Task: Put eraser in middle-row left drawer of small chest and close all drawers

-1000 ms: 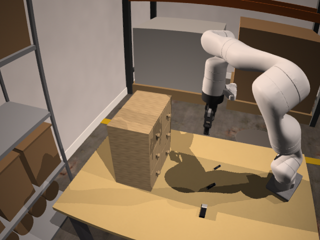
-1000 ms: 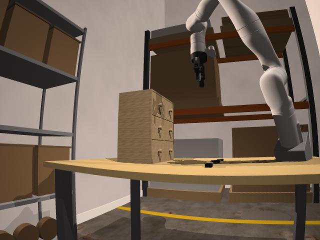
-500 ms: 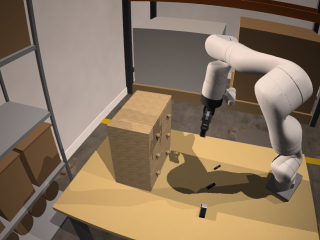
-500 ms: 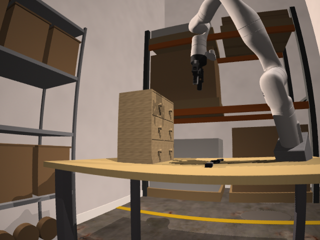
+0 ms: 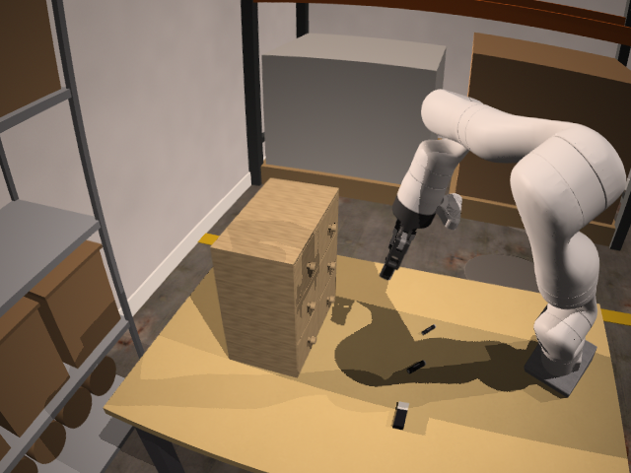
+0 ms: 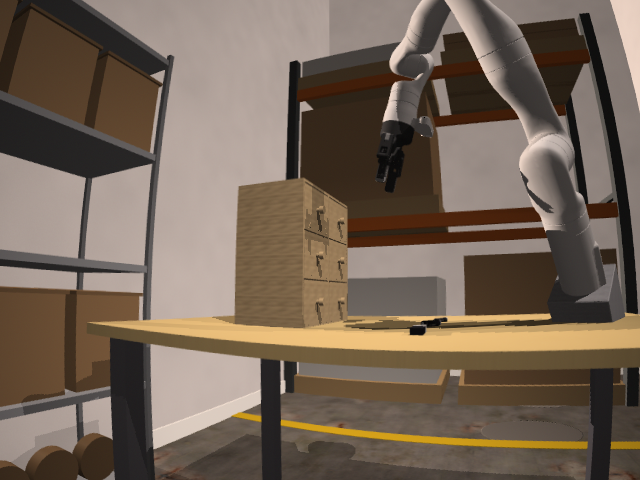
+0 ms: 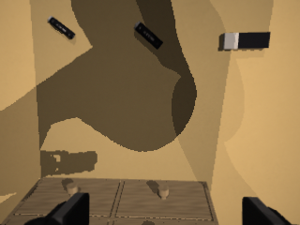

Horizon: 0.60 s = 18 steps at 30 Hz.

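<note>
Six drawers sit pushed in on the small chest, each with a pale knob. Above and to the right of its front, the gripper hangs in the air, jaws spread wide with nothing between them. Well apart, near the front edge of the surface, lies the eraser, black with a white end. Two small dark cylinders rest between.
</note>
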### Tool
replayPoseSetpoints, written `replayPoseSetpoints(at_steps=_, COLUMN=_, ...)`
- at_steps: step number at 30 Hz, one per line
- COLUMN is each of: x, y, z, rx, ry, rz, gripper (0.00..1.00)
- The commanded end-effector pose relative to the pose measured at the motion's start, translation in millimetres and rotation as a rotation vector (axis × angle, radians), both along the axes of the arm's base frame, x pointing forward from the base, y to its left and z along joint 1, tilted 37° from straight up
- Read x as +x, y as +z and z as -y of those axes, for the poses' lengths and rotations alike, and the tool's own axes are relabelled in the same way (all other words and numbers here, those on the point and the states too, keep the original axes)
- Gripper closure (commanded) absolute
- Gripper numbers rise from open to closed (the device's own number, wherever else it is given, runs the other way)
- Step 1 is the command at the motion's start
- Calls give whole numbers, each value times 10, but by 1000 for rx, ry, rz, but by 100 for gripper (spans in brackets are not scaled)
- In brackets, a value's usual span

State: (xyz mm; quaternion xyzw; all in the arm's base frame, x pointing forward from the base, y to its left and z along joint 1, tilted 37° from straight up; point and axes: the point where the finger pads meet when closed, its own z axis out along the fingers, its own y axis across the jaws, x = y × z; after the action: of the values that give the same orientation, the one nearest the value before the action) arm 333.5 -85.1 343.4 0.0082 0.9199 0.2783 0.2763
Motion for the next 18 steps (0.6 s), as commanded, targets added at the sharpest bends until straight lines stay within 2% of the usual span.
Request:
replayPoseSetpoints(at_steps=1, x=15, y=-49, z=-57, rx=11, ry=-16, rz=19, gripper=0)
replayPoseSetpoints(at_steps=18, x=318, y=-214, z=-205, rx=35, ry=-110, rz=170, gripper=0)
